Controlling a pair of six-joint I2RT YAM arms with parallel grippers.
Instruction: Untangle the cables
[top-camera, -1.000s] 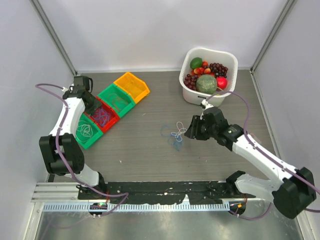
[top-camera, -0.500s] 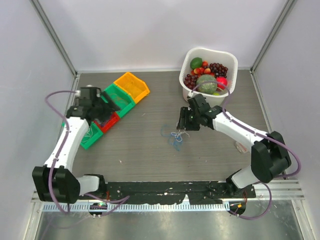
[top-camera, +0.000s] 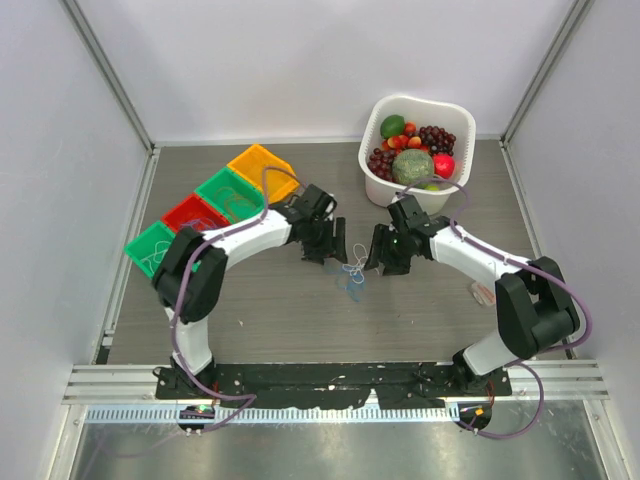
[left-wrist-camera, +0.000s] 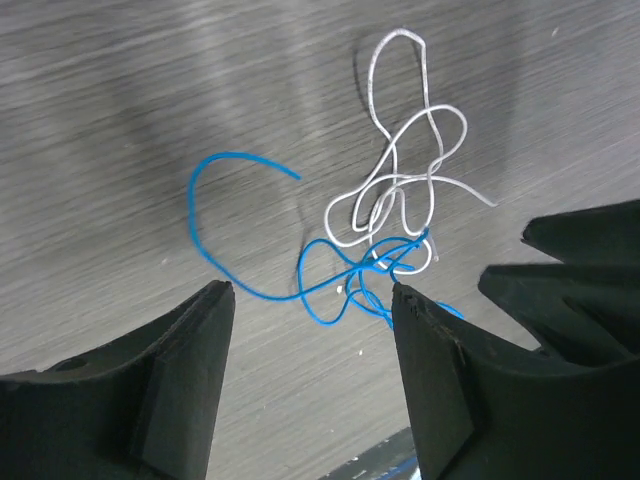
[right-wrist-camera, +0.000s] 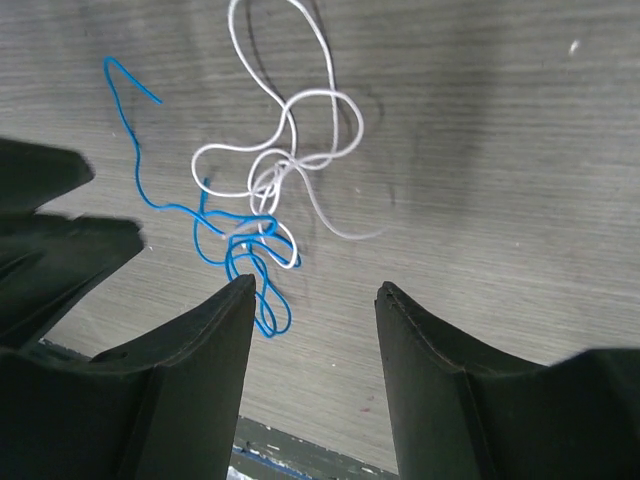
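Grey wood-grain table (top-camera: 280, 310), white walls (top-camera: 300, 70). Blue and white cables (top-camera: 352, 272) mid-surface between left gripper (left-wrist-camera: 310, 292) and right gripper (right-wrist-camera: 315, 288). Both spread, holding nothing. Coloured bins (top-camera: 232, 192) left rear; fruit basket (top-camera: 378, 188) right rear corner.

Overhead; both wrists close above cables (left-wrist-camera: 385, 250)

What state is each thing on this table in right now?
blue cable: on the table, tangled with the white one.
white cable: looped, caught in the blue, unheld.
left tool: open, empty, over the tangle.
right tool: open, empty, over the tangle.
white basket: full of fruit.
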